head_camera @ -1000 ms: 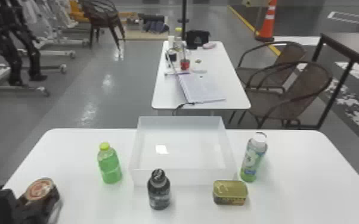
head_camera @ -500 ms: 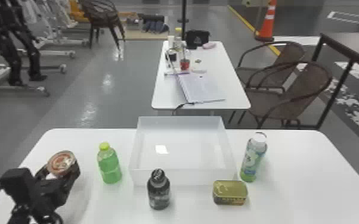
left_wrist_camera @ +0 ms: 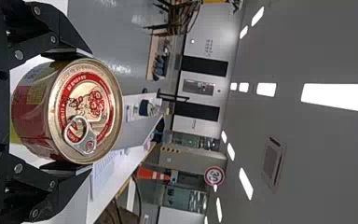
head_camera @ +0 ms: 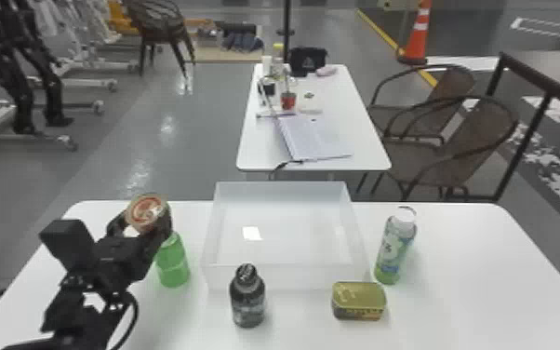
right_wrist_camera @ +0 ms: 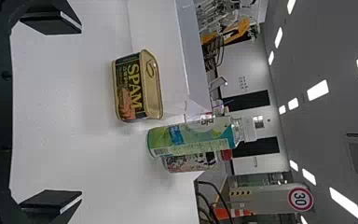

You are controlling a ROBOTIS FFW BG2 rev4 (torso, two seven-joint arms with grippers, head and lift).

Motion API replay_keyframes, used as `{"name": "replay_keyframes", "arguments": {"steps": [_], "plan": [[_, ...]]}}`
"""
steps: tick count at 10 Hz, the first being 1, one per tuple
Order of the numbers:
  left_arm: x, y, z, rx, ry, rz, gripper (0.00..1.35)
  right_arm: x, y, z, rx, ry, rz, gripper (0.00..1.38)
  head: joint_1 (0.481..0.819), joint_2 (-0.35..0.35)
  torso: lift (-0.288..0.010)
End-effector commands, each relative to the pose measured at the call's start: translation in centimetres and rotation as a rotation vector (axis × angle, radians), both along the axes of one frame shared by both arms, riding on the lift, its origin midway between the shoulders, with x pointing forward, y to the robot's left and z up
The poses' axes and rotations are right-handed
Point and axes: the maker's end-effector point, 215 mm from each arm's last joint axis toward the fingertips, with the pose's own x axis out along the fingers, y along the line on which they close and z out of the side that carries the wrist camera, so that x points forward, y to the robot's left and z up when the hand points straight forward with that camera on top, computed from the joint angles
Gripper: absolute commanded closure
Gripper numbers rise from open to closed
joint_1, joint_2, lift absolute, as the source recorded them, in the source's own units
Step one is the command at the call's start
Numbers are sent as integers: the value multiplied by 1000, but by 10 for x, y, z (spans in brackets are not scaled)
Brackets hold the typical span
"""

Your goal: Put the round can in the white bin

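Round can (head_camera: 148, 213) firmly pinched, with the white bin (head_camera: 288, 277) waiting alongside

From where I stand, the left gripper (left_wrist_camera: 77, 111) has closed its two fingers on opposite sides of the can's curved wall, with the ring-pull lid uncovered. The can is up off the table (head_camera: 470, 298), to the robot's left of the bin and outside it, overlapping the top of the green bottle (head_camera: 172, 263) in the head view. I can't tell whether can and bottle touch.

I'd guess it is full, so fairly heavy for such a squat thing. The metal should be stiff and hard to crush, but its smooth side could turn or slide under a weak squeeze. Across the widest part of the side is the right place to hold it; the ring-pull is no handle, being thin and easily bent.

Over on the other side, the right gripper (right_wrist_camera: 74, 112) stands wide open with nothing between its fingers, near the rectangular tin (right_wrist_camera: 137, 86) and the white-capped bottle (right_wrist_camera: 191, 137).

What this wants next, to my eye, is a carry rightward, high enough to pass the bottle and the bin's side wall, then a lowering close to the floor before letting go. Dropped on its edge, it could roll.
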Motion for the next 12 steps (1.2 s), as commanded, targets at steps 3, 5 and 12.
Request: {"name": "replay_keyframes", "arguments": {"steps": [3,5,12], "plan": [[11,-84,3,-33,18,-192,820,0,1,-1,2,2,1,55,549,0,-100],[15,-119,-15,-71,61,-298,820,0,1,-3,4,5,2,55,549,0,-100],[32,-146,-31,-125,66,-419,171,2,3,-3,8,4,5,56,549,0,-100]]}}
